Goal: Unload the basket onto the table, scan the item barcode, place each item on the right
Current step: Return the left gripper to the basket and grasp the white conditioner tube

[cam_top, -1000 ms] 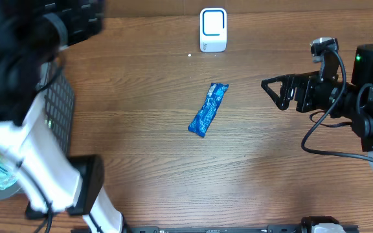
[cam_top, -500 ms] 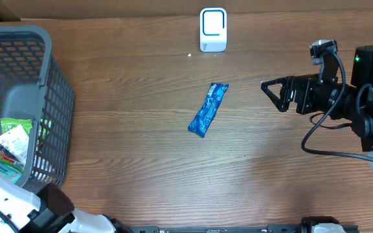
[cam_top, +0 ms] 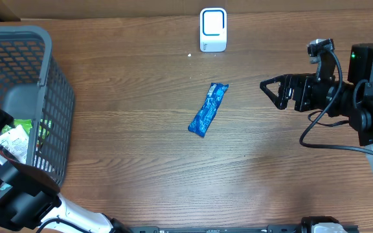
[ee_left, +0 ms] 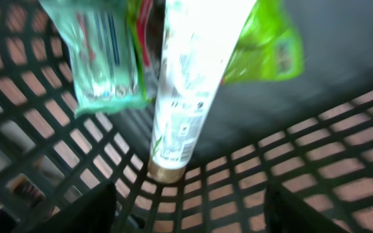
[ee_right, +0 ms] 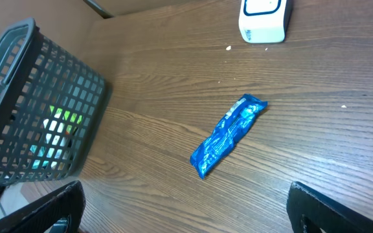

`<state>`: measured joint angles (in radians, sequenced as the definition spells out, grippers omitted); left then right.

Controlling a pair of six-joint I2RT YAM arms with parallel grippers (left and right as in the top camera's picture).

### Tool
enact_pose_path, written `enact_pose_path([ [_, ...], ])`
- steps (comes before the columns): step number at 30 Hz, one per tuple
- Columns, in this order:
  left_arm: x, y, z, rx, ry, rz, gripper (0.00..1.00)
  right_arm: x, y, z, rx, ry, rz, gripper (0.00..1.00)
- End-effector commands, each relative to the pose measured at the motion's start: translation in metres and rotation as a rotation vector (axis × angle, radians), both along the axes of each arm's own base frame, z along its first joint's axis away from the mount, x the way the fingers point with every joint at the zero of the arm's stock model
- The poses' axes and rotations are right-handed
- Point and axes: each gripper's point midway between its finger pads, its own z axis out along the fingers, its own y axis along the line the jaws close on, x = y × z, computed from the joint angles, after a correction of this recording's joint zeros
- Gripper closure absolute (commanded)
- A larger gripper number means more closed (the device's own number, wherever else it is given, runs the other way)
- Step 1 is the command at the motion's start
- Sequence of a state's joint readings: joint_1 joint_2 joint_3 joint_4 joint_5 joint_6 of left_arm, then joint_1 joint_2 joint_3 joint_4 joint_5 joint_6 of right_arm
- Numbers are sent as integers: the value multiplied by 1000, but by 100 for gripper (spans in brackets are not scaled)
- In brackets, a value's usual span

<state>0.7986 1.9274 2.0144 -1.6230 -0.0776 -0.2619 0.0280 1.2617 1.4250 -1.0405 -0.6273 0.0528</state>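
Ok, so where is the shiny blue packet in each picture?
Overhead: the blue packet lies mid-table, below the white scanner.
Left wrist: not in it; only the basket inside shows.
Right wrist: near the middle, below the white scanner.
Shared landmark: the white scanner, in overhead and right wrist.

text: none legible | blue wrapper: print too small | tube: print blurred

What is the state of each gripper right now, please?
Left gripper: open, fingers apart, holding nothing.
Right gripper: open wide, holding nothing.
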Motion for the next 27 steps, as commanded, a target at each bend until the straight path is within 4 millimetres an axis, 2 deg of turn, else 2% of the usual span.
enact_pose_path([
  [1, -15, -10, -23, -50, 77, 23, 37, 1, 2, 12, 5, -35, 4, 0],
  [5, -21, -21, -54, -93, 97, 33, 37, 1, 2, 13, 5, -37, 5, 0],
  [7, -25, -26, -66, -93, 94, 60, 44, 1, 2, 13, 5, -36, 5, 0],
  [12, -37, -38, -94, -18, 15, 68, 41, 2, 2, 13, 6, -42, 5, 0],
  [20, -31, -31, -116, 50, -45, 22, 37, 3, 2, 14, 6, -44, 5, 0],
  [25, -24, -22, -111, 87, -73, 3, 36, 3, 2, 14, 6, -44, 5, 0],
  [27, -27, -16, -107, 120, -49, 8, 30, 3, 2, 14, 6, -44, 4, 0],
])
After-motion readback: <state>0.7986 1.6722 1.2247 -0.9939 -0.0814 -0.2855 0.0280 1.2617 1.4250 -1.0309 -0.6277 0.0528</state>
